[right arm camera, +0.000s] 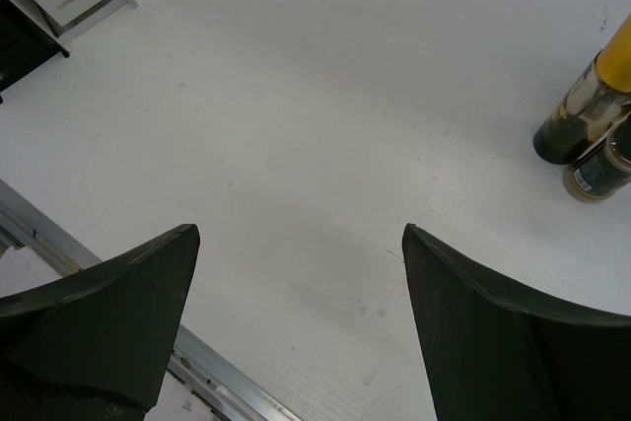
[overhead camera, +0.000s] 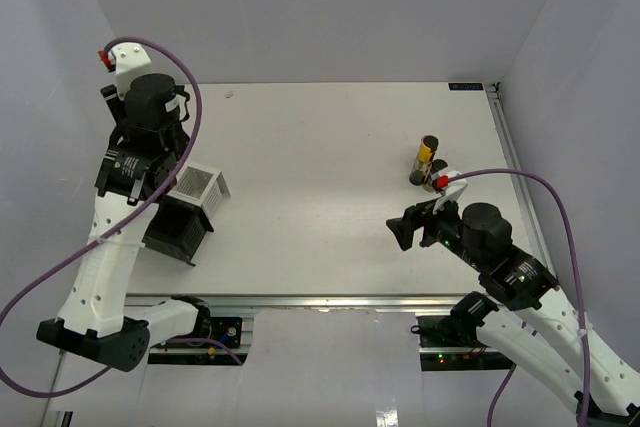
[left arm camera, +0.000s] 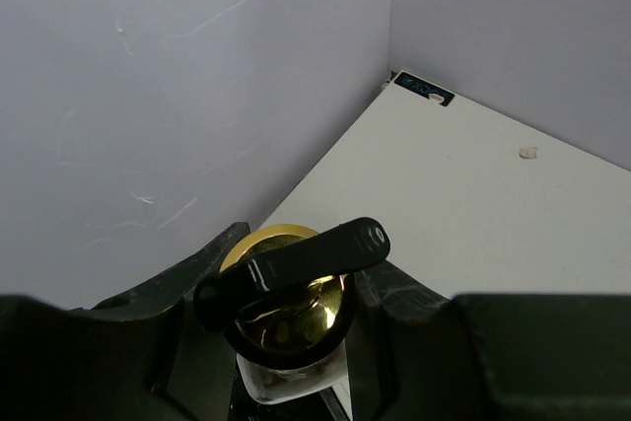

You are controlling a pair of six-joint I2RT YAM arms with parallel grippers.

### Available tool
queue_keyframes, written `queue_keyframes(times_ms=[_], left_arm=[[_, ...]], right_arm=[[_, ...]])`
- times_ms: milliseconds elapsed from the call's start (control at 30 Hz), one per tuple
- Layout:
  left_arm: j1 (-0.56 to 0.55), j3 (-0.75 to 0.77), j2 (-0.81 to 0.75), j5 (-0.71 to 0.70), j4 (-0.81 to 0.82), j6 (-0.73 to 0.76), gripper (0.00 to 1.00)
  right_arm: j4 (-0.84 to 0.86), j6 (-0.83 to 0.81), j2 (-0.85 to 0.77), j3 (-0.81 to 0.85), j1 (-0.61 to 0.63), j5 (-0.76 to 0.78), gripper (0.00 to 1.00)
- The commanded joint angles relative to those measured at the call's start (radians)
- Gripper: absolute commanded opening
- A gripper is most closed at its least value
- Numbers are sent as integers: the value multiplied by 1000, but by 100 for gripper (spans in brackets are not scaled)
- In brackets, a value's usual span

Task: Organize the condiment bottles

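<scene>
Taking the overhead view first: the left gripper hangs beyond the black-and-white compartmented rack by the left edge of the table, toward the far-left corner; its load is hidden from above. The right gripper is spread and empty near the right edge, just short of the slim dark yellow-labelled bottle and the squat clear jar with grey lid. These stand close together, the jar partly hidden by the wrist. Left wrist view: the left gripper pinches the tall clear square bottle with gold cap, upright, with glass showing only just below the shiny cap. A black bar crosses the cap; its origin is unclear. The rack is not visible here. Right wrist view: jaws wide apart over bare table, the two bottles at far right, seemingly touching. Risks: lowered blind, the square bottle could catch a divider and tilt or slip from the grip. A reach for either standing bottle could topple its neighbour.
</scene>
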Motion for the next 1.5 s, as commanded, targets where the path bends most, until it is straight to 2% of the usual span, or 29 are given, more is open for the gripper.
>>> queue_keyframes(times_ms=[0,233,400,533,633,967,1467], left_arm=[[93,-13,-39,51,97,39,0],[259,-56,-25,154,87,18,0],[307,-117,-46,172,138,22,0],[374,-169,-54,130,225,39,0],[421,-181,-50,161,249,14,0],[462,-265,-65,229,233,-76,0],[462,-253,-123,250,85,-206,0]], right_arm=[[25,-10,6,17,7,-19,90],[28,-11,-1,8,6,-36,90],[29,-11,3,8,7,-46,90],[20,-14,9,11,7,-46,90],[20,-13,-2,8,7,-52,90],[22,-16,47,9,6,-60,90],[29,-1,41,-12,6,-63,90]])
